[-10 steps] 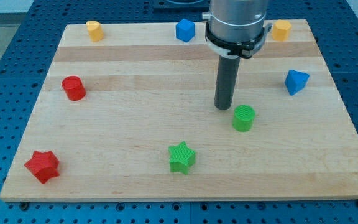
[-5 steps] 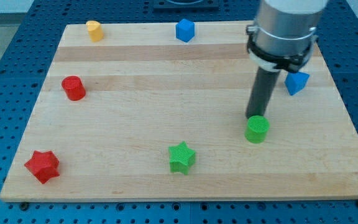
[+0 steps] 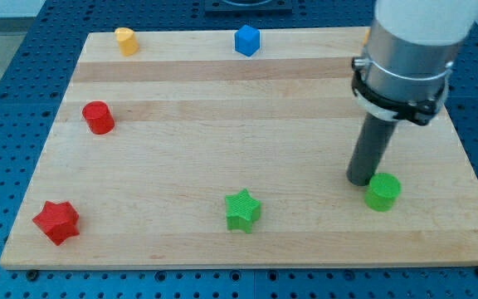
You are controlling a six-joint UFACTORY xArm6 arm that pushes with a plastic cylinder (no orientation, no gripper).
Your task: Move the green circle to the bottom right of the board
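Note:
The green circle (image 3: 383, 192) is a short green cylinder on the wooden board (image 3: 222, 124), toward the view's lower right. My tip (image 3: 361, 181) is the lower end of the dark rod. It rests against the circle's upper left side. The arm's grey body above it covers the board's upper right part and hides whatever lies there.
A green star (image 3: 242, 210) lies at bottom centre and a red star (image 3: 56, 222) at bottom left. A red cylinder (image 3: 98, 117) sits at the left. A yellow block (image 3: 124, 40) and a blue block (image 3: 246, 40) lie along the top edge.
My tip has moved toward the view's right and bottom, pushing the green circle the same way. The arm now hides the blue triangle and most of the orange block at the right.

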